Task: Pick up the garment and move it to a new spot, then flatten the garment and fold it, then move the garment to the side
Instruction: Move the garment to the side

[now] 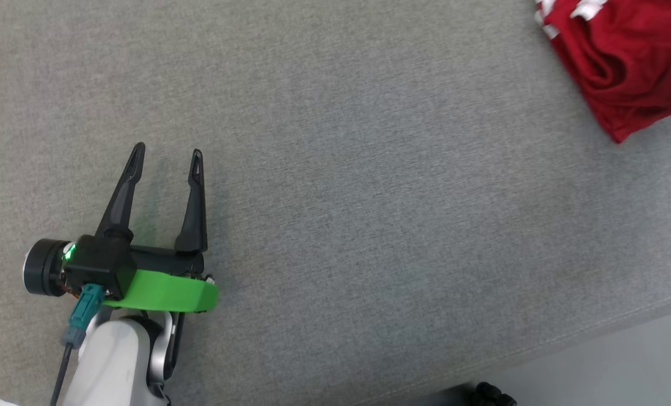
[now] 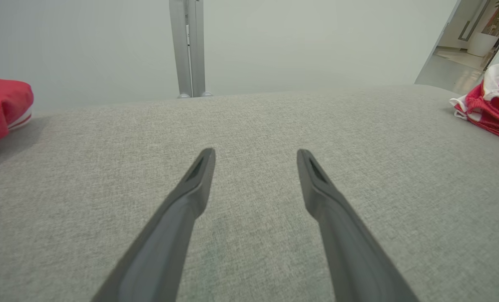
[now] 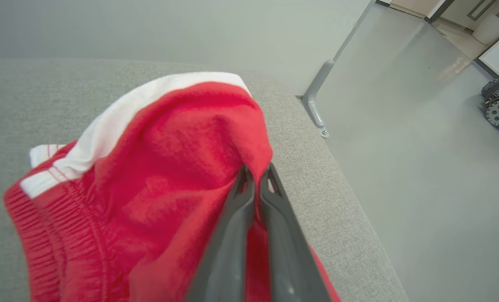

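The right gripper [image 3: 255,176] pinched shut on a fold of the seemingly soft, bright red garment [image 3: 161,167], whose white-trimmed edge looked a surer hold; the left gripper [image 1: 167,151] gaped empty.

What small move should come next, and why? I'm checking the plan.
Probably open the right gripper and leave the garment at the right side of the surface: its jaws are shut on the bunched garment near the edge, and the left gripper is open and empty.
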### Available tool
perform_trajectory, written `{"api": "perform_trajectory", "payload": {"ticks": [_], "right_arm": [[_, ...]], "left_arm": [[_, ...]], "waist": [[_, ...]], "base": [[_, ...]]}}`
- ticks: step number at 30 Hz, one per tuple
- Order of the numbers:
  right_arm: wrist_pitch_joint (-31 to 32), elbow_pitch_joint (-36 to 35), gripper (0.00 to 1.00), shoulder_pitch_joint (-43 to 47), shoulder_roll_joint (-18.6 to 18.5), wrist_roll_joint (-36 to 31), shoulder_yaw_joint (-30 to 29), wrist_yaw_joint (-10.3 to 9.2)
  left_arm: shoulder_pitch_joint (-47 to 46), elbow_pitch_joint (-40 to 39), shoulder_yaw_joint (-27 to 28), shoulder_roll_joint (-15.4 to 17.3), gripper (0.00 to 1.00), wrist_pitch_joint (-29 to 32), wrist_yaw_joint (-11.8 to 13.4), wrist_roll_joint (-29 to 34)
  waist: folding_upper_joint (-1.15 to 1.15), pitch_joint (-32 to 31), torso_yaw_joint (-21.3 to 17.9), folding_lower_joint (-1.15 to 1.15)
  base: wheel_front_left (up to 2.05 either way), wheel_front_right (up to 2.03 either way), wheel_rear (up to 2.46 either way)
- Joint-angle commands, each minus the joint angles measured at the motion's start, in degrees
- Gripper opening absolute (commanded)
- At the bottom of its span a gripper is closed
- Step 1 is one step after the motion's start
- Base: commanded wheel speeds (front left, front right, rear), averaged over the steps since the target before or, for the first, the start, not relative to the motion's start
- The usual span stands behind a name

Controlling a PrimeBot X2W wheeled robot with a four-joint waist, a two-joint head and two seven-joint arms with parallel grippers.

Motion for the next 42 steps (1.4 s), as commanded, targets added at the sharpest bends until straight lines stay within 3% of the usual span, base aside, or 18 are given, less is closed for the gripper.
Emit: {"api": "perform_trajectory", "payload": {"ticks": [1, 7, 8, 9, 10, 16, 25, 36, 42], "right_arm": [[-0.65, 0.98, 0.00, -1.13, -0.97, -0.69, -0.70, -0.10], [-2.21, 3.82, 0.00, -2.77, -4.55, -3.73, -3.60, -0.10], [-2.56, 3.98, 0.21, -2.79, -4.84, -4.47, -3.87, -0.10], [-2.82, 4.21, 0.80, -2.74, -5.17, -5.12, -4.60, -0.10], [-3.01, 4.38, 1.00, -2.52, -5.13, -5.71, -5.14, -0.10], [-3.90, 4.42, 1.00, -1.64, -2.89, -9.52, -9.03, -0.10], [-3.89, -5.89, 1.00, 2.97, 3.16, -13.03, -10.58, -0.10], [-3.86, -16.12, 1.00, 13.29, 11.09, -8.65, -6.36, -0.10], [-3.86, -22.89, 1.00, 22.03, 13.60, -6.54, -5.42, -0.09]], "left_arm": [[-0.44, -0.72, -0.05, 0.52, 1.00, 0.26, 0.16, 0.46], [0.22, -2.96, -0.72, 0.83, 1.00, 1.15, 0.51, 0.77], [0.27, -3.09, -0.80, 0.86, 1.00, 1.27, 0.56, 0.81], [0.29, -3.23, -0.93, 0.92, 1.00, 1.29, 0.56, 0.88], [0.29, -3.31, -1.01, 0.95, 1.00, 1.35, 0.58, 0.92], [0.24, -3.14, -1.31, 1.02, 1.00, 1.55, 0.95, 0.83], [0.11, 0.41, -0.54, 0.28, 1.00, -0.35, 1.44, -1.07], [2.89, 8.55, 3.14, -1.29, 1.00, -3.19, 3.03, -4.39], [6.43, 11.44, 4.09, -2.54, 1.00, -3.62, 3.26, -5.74]], "waist": [[0.00, 2.08, 1.93, 0.00], [0.00, 3.55, 2.96, 0.00], [0.00, 3.68, 3.04, 0.00], [0.00, 3.81, 3.12, 0.00], [0.00, 3.88, 3.16, 0.00], [0.00, 3.28, 2.88, 0.00], [0.00, -3.04, 3.70, 0.00], [0.00, -16.55, 7.35, 0.00], [0.00, -22.79, 9.49, 0.00]], "base": [[0.00, 0.00, 0.00], [0.00, 0.00, 0.00], [0.00, 0.00, 0.00], [0.00, 0.00, 0.00], [0.00, 0.00, 0.00], [0.00, 0.00, 0.00], [0.00, 0.00, 0.00], [0.00, 0.00, 0.00], [0.00, 0.00, 0.00]]}}
